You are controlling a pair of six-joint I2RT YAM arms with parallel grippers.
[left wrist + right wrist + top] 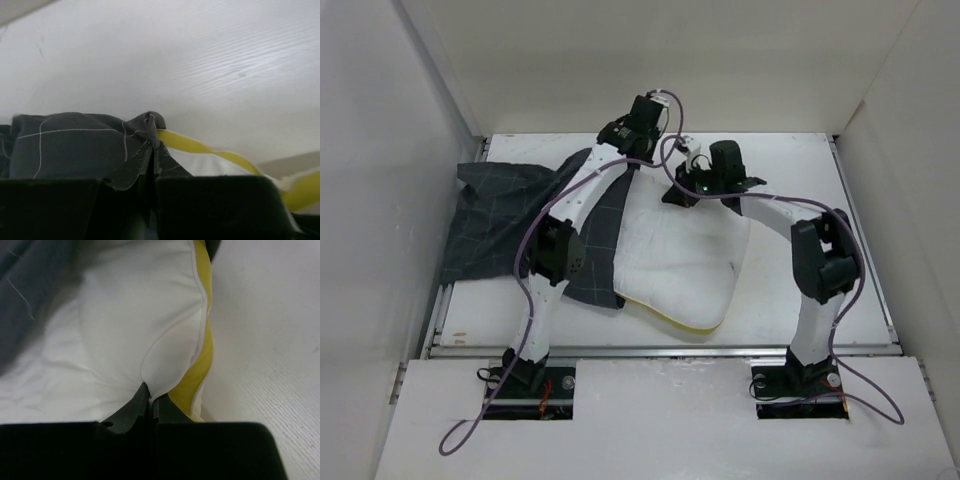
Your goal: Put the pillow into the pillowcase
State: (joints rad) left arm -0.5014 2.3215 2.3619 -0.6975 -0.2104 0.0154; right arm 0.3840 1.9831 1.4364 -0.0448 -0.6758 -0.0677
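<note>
The left claw (151, 152) is clamping a fold of the pillowcase (75, 147), which is spreading to its left, while the right claw (150, 401) is pinching the edge of the pillow (135, 325) on the table (270, 340).

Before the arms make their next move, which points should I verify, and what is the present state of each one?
1. The left gripper is shut on the pillowcase: ok.
2. The right gripper is shut on the pillow: ok.
3. The pillow is well inside the pillowcase: not ok; in the top view most of it lies outside.
4. The pillowcase mouth is open wide enough: cannot tell.
5. The pillow lies fully on the table: ok.
</note>
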